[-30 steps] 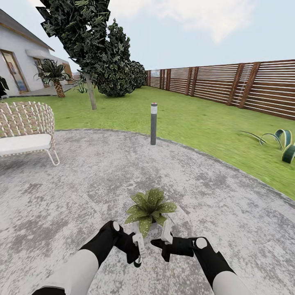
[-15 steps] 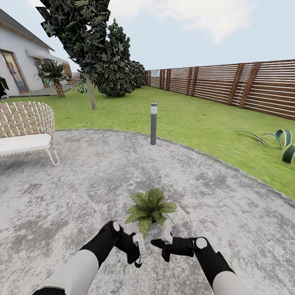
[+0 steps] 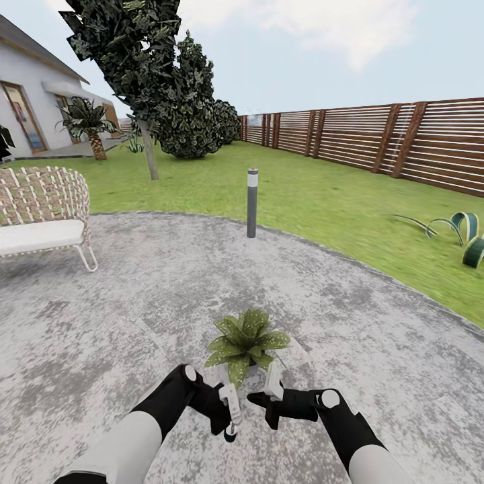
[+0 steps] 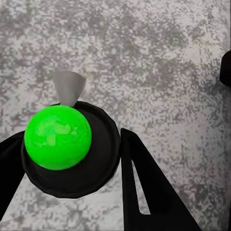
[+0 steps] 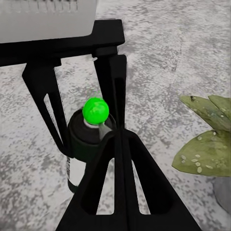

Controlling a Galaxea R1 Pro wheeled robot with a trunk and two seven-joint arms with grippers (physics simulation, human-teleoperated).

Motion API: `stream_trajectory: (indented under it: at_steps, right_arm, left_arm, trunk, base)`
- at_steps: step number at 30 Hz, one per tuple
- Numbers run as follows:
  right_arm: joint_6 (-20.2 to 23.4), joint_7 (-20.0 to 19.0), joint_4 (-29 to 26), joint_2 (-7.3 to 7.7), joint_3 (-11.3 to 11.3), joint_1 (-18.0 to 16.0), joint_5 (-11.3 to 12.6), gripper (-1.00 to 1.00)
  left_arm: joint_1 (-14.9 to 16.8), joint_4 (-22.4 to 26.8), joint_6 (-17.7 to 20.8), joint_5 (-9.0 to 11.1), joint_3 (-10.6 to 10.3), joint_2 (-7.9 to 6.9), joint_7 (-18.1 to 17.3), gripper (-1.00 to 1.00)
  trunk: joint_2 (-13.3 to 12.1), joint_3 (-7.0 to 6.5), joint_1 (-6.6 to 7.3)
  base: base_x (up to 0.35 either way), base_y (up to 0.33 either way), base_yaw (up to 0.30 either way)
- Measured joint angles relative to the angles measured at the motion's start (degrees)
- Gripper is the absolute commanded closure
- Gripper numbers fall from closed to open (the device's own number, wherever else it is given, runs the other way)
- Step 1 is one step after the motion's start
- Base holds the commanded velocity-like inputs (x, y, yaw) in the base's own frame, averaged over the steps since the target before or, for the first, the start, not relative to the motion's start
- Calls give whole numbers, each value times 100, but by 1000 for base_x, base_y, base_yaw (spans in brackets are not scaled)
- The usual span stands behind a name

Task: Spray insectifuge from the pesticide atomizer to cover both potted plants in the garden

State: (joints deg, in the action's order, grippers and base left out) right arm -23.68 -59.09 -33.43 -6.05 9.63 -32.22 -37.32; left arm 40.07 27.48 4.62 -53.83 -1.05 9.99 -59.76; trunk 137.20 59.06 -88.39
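Note:
My left gripper [image 3: 226, 407] is shut on the pesticide atomizer [image 3: 229, 433], a slim dark bottle with a white label, held upright just above the paving. Its black sprayer top [image 4: 98, 166] carries a bright green ball [image 4: 57, 137] and sits between the left fingers [image 4: 144, 192]. The atomizer [image 5: 83, 144] also stands in front of my right gripper [image 5: 120, 137], whose fingers are shut on nothing. One potted plant [image 3: 245, 343], a low rosette of speckled leaves, sits on the round patio just beyond both grippers; its leaves [image 5: 207, 139] are close beside the right gripper [image 3: 271, 393]. The other potted plant is out of view.
A grey bollard lamp [image 3: 252, 202] stands at the patio's far edge. A woven chair [image 3: 42, 215] sits at the left. Lawn, dark bushes [image 3: 181, 101], a palm [image 3: 87, 124], a house and a brown slatted fence [image 3: 376, 138] lie beyond. A striped curly plant [image 3: 464, 235] grows at the right.
The atomizer's lower end in my left gripper has dipped very slightly. Everything else is as before.

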Motion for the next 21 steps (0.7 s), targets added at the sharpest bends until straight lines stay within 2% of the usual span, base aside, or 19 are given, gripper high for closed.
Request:
stream_trajectory:
  at_steps: [5,14,18,21]
  right_arm:
    - [0,0,0,0,0,-1,0,100]
    - [0,0,0,0,0,0,4,100]
    - [0,0,0,0,0,-1,8,100]
    - [0,0,0,0,0,0,9,100]
  left_arm:
    - [-1,-42,-193,33,-4,0,13,100]
    - [0,-42,-204,39,-5,0,50,100]
    - [0,-43,-220,382,-6,0,42,100]
    - [0,-43,-223,453,-7,0,41,100]
  trunk:
    - [0,0,0]
    - [0,0,0]
    - [0,0,0]
    - [0,0,0]
  base:
    - [0,0,0]
    - [0,0,0]
    - [0,0,0]
    - [0,0,0]
